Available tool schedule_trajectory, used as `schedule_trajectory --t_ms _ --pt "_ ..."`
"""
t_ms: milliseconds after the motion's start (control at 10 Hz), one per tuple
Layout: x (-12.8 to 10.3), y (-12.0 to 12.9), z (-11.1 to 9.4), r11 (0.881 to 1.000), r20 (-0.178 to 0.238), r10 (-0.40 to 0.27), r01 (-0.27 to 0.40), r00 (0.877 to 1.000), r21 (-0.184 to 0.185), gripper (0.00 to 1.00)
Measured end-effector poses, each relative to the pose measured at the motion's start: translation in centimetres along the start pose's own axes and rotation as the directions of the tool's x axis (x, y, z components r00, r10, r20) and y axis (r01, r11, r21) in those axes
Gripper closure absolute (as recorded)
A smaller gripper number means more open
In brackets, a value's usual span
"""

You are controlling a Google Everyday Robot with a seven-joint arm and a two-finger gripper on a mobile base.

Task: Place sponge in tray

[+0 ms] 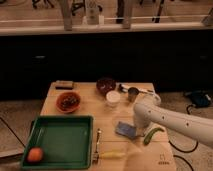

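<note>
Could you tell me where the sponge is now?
The sponge lies on the table, right of the tray and left of the green vegetable, the pincer beside it.

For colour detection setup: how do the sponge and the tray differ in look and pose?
The sponge is small, blue and flat; the tray is large, green and raised-rimmed. The sponge lies skewed to the table edge; the tray sits square with it. Only the tray holds something, an orange ball. Both are rectangular and rest on the table. The gripper hangs at the sponge's far side from the tray.
</note>
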Motion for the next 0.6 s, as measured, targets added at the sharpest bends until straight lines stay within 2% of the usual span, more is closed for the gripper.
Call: schedule_trajectory --t_ms 300,400,500,600 --pt "-0.1 0.3 -1.0 1.0 -0.008 0.003 -0.003 1.0 0.008 0.82" --pt "-0.1 0.1 -1.2 1.0 -0.007 0.0 0.0 1.0 0.011 0.86" --pt "-0.2 0.2 -0.8 1.0 0.001 -0.003 0.003 1.0 0.005 0.85" --pt "-0.3 0.4 0.0 1.0 0.006 -0.003 0.003 1.0 -0.004 0.79"
